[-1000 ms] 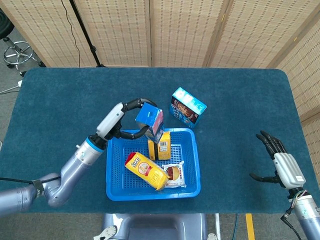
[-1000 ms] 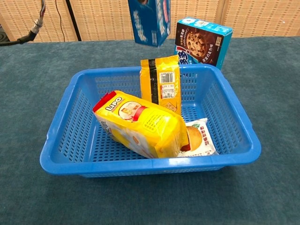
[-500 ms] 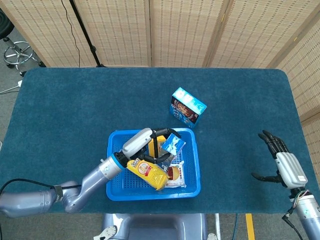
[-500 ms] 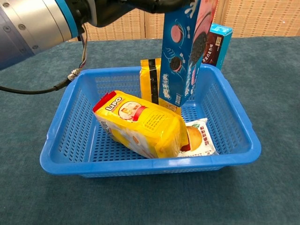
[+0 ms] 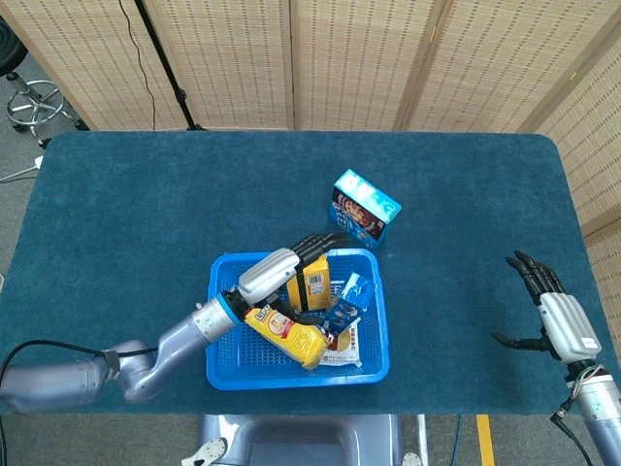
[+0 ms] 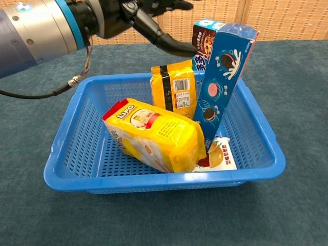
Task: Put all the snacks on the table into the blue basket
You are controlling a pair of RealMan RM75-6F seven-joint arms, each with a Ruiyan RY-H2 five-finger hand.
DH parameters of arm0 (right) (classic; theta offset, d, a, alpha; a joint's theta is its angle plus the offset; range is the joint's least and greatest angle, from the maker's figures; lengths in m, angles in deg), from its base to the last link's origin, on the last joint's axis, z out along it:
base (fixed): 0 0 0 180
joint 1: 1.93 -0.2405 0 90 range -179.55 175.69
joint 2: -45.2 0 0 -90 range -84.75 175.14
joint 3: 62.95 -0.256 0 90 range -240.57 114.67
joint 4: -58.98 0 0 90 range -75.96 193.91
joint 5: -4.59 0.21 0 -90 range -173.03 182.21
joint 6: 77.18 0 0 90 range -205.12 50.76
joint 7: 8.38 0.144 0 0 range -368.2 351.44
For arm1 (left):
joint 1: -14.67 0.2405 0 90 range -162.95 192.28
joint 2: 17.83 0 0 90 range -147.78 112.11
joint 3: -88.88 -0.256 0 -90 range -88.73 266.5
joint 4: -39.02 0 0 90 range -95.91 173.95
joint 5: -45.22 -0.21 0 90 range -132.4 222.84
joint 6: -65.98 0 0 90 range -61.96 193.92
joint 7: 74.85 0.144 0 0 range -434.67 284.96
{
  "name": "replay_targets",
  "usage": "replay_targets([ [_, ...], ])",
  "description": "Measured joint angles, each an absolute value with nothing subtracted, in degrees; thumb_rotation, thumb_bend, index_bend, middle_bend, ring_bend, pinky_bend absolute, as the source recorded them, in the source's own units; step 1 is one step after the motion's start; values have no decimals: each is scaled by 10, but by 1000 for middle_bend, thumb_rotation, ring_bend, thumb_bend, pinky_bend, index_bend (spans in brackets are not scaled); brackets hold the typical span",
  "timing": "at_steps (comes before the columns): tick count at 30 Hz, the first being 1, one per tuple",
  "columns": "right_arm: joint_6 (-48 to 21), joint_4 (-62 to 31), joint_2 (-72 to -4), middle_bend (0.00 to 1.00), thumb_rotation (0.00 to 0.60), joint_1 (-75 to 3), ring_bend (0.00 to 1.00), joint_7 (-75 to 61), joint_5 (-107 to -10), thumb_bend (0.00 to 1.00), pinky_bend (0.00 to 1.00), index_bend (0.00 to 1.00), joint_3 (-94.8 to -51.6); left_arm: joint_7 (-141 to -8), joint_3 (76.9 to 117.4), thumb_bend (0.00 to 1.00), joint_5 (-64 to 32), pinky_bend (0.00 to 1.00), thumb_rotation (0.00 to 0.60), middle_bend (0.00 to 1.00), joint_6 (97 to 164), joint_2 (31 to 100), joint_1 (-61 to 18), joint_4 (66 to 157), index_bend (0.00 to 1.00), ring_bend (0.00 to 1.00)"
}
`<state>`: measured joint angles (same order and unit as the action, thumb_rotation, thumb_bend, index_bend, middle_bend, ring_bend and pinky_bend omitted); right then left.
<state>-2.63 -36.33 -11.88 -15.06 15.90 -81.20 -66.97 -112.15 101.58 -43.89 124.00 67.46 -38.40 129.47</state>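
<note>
the left hand (image 5: 309,250) hangs over the back half of the blue basket (image 5: 221,364), fingers spread and holding nothing. the tall blue cookie box (image 6: 223,87) stands on end inside the basket, leaning to the right, just below and to the right of those fingers (image 6: 169,43) and apart from them; a gap shows between the nearest fingertip and the top of the box in the chest view. the box's lower end sits on the small white snack packet (image 6: 221,156) at the basket's front right corner, and part of that packet is hidden behind the box and the big yellow bag (image 6: 154,136). the big yellow bag lies across the middle of the basket. behind it a smaller yellow packet (image 6: 174,92) stands upright against the back wall.

a second blue box with chocolate chip cookies on it (image 5: 365,207) is out on the table (image 5: 116,194), just beyond the basket's back right corner. from the chest view only its left part shows behind the leaning box.

the right hand (image 5: 558,320) is well off to the right near the table edge, fingers loose and apart, holding nothing. the chest view does not show it, and it cuts the left arm (image 6: 36,31) off at the frame's top left.
</note>
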Motion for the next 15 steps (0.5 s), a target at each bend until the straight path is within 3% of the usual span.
replay_targets([
  [8,-52,-312,-121,0,600,-166,0,185,-773,0,0,0,-694,-1025,1012,122,-434,0,600,0,1265,550,-342,1357,0,0],
  [15,-81,-259,-125,0,600,-204,0,209,-761,0,0,0,-725,-951,992,122,-406,0,600,0,1318,436,-256,1416,0,0],
])
